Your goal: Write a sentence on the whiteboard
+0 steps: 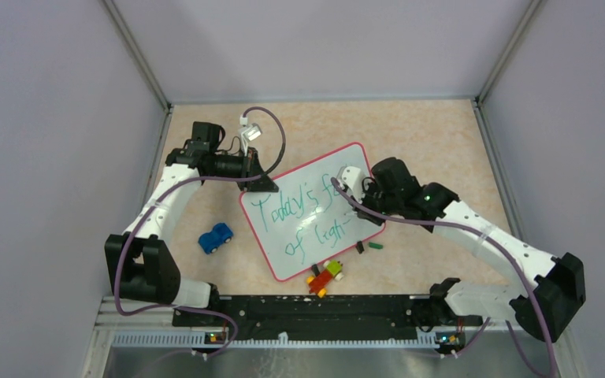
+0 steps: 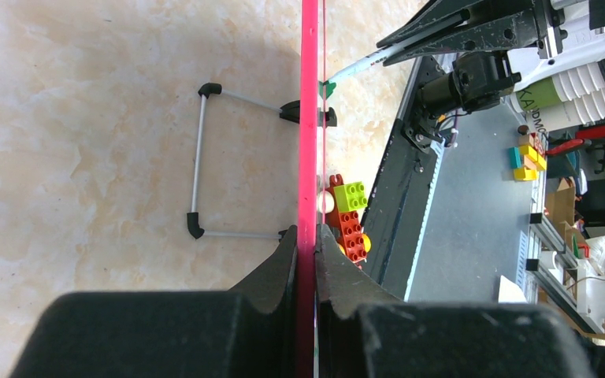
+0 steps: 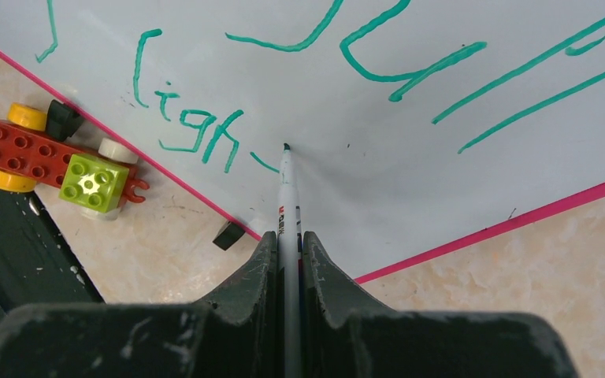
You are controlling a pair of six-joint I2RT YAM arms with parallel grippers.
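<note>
The left arm is bending forward from its base and angling inward, its left gripper (image 2: 307, 246) pinching the red-pink rim of the whiteboard (image 1: 280, 253) at the far left corner, jaws narrowed onto the edge. The right arm is arching in from the right, its right gripper (image 3: 287, 246) clamping a marker (image 3: 286, 193) whose tip is touching the board just after "ligh" in the sentence (image 3: 197, 130). The board is sitting at a slant in the middle of the table (image 1: 410, 134).
</note>
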